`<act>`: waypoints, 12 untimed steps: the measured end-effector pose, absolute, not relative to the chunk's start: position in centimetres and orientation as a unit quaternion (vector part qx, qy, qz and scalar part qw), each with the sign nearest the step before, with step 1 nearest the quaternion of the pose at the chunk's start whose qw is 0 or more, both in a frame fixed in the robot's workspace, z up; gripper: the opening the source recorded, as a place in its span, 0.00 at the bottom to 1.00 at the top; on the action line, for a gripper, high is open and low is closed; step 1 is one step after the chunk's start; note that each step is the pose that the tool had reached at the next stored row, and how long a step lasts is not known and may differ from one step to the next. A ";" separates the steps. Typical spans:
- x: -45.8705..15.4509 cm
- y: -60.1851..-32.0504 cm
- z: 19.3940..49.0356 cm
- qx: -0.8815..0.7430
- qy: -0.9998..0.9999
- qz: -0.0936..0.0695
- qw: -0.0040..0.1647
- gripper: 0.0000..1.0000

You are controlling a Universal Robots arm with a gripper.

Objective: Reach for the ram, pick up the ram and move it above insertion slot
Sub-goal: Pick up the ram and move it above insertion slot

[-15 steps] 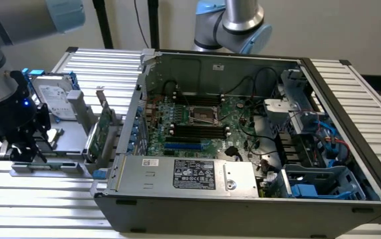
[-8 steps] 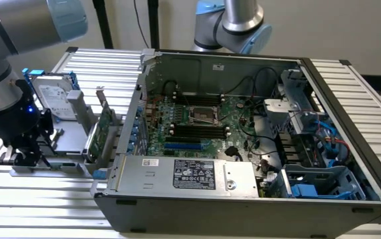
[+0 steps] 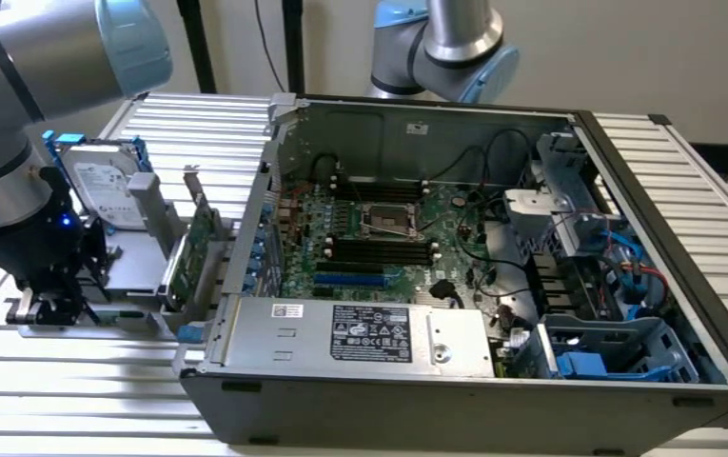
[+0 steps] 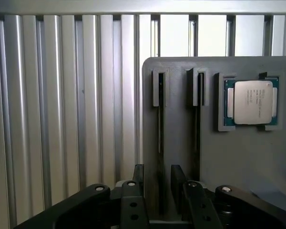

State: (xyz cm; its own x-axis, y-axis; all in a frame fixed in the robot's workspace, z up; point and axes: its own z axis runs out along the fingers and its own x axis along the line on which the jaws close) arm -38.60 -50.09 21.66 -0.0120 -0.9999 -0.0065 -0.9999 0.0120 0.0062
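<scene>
The hand (image 4: 158,180) straddles the ram (image 4: 160,119), fingers (image 4: 139,179) narrowly apart
The ram stands edge-up in the grey holder (image 4: 248,157), its long axis running between the 2 fingers, neither touching

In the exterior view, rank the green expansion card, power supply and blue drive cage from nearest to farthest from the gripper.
1. Green expansion card: outside the case, just toward the exterior view's right of the gripper.
2. Power supply: along the case's near wall.
3. Blue drive cage: case's corner at the exterior view's right.

power supply label (image 3: 370,335), processor markings (image 4: 251,101), nothing legible
</scene>
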 end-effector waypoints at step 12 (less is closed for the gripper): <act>-39.2 -49.5 20.6 -0.703 0.711 0.005 0.000 0.36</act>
State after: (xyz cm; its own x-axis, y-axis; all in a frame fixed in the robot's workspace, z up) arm -39.17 -49.55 20.62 -0.0119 -0.9999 -0.0066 -0.9999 0.0119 0.0062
